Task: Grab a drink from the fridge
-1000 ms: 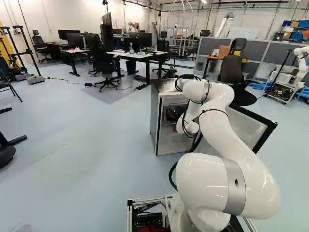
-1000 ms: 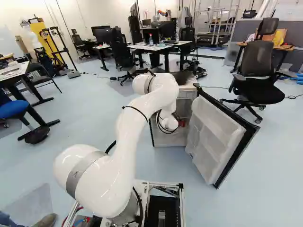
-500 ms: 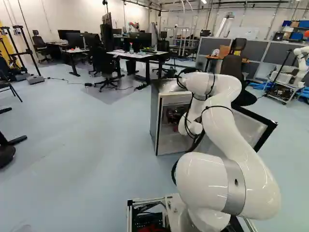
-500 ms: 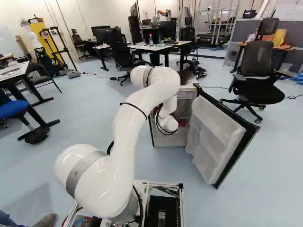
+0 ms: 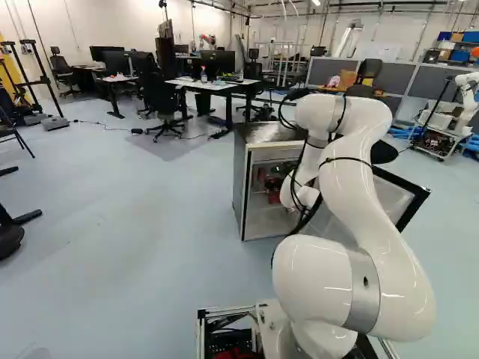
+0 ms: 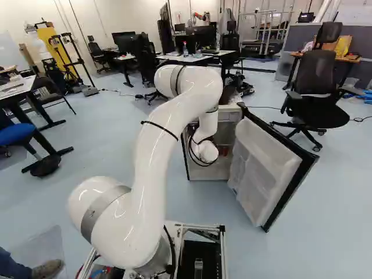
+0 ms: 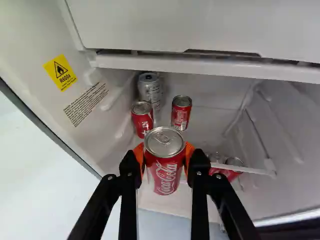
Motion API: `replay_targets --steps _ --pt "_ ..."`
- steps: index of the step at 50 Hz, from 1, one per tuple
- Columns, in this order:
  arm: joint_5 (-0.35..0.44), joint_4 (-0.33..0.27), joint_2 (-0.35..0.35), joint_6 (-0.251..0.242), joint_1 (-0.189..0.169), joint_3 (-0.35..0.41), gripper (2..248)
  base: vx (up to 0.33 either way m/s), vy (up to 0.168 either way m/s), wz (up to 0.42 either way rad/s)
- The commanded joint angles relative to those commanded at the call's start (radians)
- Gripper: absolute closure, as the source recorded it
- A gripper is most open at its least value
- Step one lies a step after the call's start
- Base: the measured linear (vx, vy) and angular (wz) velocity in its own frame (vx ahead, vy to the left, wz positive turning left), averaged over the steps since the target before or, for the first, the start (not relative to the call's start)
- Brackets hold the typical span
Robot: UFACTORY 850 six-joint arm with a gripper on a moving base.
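**A:** Where's the drink?

**B:** Fridge [image 5: 239, 179] is open ahead of the arm. Tool [image 7: 164, 156] is pinching the red can [image 7: 165, 175], orange pads [image 7: 189, 154] on opposite sides. Can sits between them, with more cans beyond the tool.

**A:** Handling?

**B:** Probably full, so heavy for such a thin shell. Should be stiff while sealed, but the wall could dent if over-squeezed. May be slippery if there's condensation; can't see any from here.

**A:** Hold point OK?

**B:** I'd say so. Upper part of the body, below the lid [image 7: 164, 142]. Two-sided squeeze suits a round wall. Keep pressure off the lid and go moderate on force.

**A:** Looks?

**B:** Short, smooth cylinder, glossy red, white script on the side facing the wrist camera. No dents visible. Bare silver lid, raised rim. Small pull tab [image 7: 163, 136] on top, looks unopened.
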State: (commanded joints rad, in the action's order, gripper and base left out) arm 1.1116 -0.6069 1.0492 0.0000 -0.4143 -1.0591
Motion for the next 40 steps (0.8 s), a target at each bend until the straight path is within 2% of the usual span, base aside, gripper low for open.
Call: replay_targets --steps 20,40 --pt "0.0 0.103 -0.127 0.0 -0.012 0.156 151 0.0 0.0 0.0" --pt "0.0 0.198 -0.243 0.0 0.003 0.281 151 0.0 0.0 0.0"
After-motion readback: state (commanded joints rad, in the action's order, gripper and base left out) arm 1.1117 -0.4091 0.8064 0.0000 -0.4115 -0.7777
